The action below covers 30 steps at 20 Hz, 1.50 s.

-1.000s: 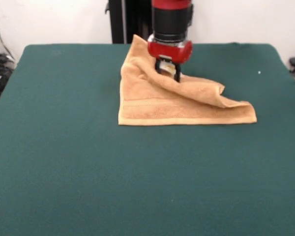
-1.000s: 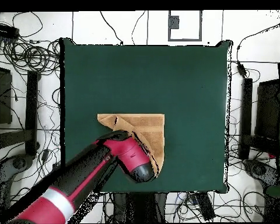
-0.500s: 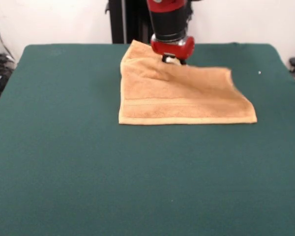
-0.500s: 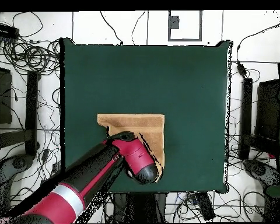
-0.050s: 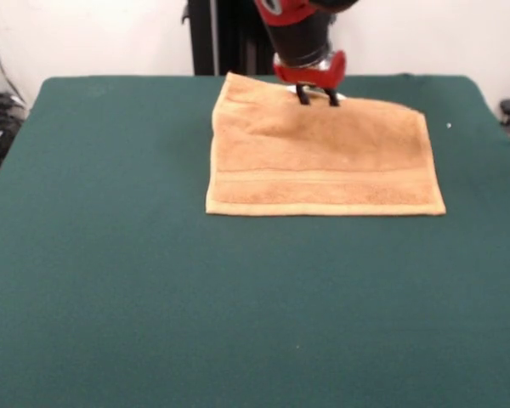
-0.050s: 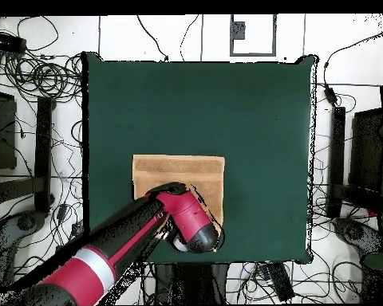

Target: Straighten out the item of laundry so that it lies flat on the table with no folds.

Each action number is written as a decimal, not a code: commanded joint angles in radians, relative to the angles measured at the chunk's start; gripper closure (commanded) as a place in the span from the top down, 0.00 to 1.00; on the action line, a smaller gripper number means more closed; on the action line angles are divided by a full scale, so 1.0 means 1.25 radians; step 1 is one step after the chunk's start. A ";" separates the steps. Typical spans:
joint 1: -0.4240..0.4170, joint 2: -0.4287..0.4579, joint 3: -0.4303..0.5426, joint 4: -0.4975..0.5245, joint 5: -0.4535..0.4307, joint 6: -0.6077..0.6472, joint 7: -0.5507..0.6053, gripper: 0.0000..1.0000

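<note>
The item of laundry (image 5: 323,153), an orange-tan towel, lies spread out almost flat on the far half of the green table (image 5: 238,306), its woven band running along the near edge. My gripper (image 5: 316,98) stands at the middle of the towel's far edge. Its two black fingers are apart, their tips just at the cloth, and nothing is pinched between them. In the overhead view the towel (image 6: 179,170) shows as a rectangle on the table (image 6: 195,103), with the red arm (image 6: 183,219) covering the part nearest the robot and hiding the gripper's fingertips.
The green cloth spreads wide around the towel on every side but the far one. Cables and stands (image 6: 35,119) crowd the floor around the table in the overhead view.
The gripper pulled the folded-over flap back toward the robot, and the towel opened from a crumpled fold into a flat rectangle. The fingers, shut on the cloth before, now stand apart.
</note>
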 commanded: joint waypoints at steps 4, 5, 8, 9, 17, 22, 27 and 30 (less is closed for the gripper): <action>0.005 0.141 0.106 -0.012 0.063 -0.150 0.236 1.00; 0.003 0.144 0.102 -0.013 0.063 -0.151 0.232 1.00; -0.005 0.142 0.117 -0.011 0.059 -0.131 0.224 1.00; -0.007 0.146 0.111 -0.013 0.060 -0.134 0.220 1.00; -0.014 0.147 0.125 -0.051 0.044 -0.035 0.181 1.00; -0.033 0.129 0.142 -0.058 0.026 0.008 0.150 1.00; -0.075 0.135 0.133 -0.024 0.048 0.034 0.059 1.00; -0.102 0.140 0.130 -0.014 0.049 0.035 0.022 1.00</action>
